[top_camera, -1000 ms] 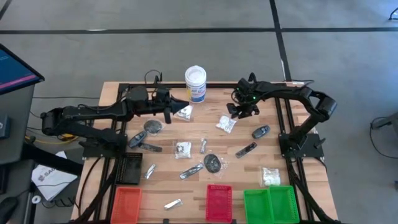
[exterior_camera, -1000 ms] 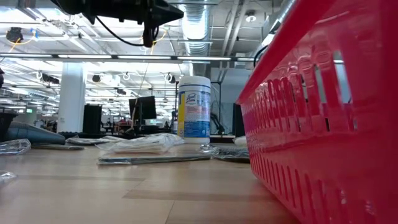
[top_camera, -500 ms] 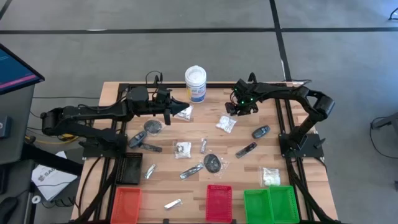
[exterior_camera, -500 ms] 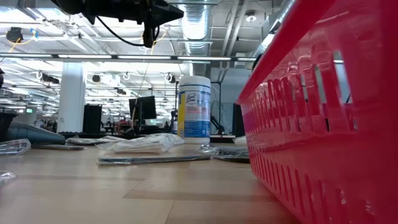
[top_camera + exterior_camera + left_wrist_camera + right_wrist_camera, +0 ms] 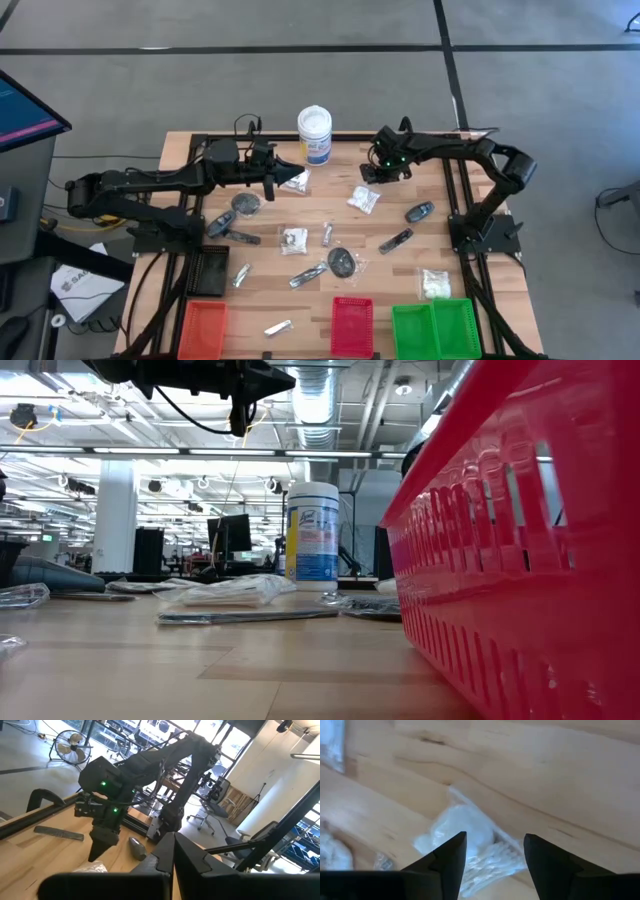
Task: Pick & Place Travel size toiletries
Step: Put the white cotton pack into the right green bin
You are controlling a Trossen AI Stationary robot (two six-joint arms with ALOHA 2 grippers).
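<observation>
**Right end effector open over clear packet, left one shut and idle**

Clear packet with white contents [image 5: 364,199] lies flat on the desk [image 5: 400,275], a little way toward the trays and to the right of the white tub with blue label [image 5: 314,135]. In the right wrist view the same packet [image 5: 470,847] shows between the two dark fingers [image 5: 445,865], no contact visible.

Right end effector [image 5: 385,170] hovers right of the tub, just above and beside that packet, jaws apart, holding nothing. Seen from the left wrist view [image 5: 102,840] it points down at the desk, tips clear of the wood.

Second clear packet [image 5: 296,179] sits close under the tub, well below the left end effector [image 5: 270,180]. Left end effector is closed, nothing visibly held; not touching the packet.

Other toiletries spread farther from the tub toward the trays: dark round disc [image 5: 245,204], another dark disc [image 5: 343,262], slim black stick [image 5: 240,237], dark oval item [image 5: 420,211], dark stick [image 5: 396,241], small clear packet [image 5: 294,240], silvery sachet [image 5: 327,234], silvery tube [image 5: 278,327] between trays, white packet [image 5: 434,283] next to the green tray [image 5: 435,328].

Orange tray [image 5: 202,327] and red tray [image 5: 352,325] line the desk edge farthest from the tub. Low view: red tray wall [image 5: 520,560] fills the right side, tub [image 5: 312,532] behind packets.
</observation>
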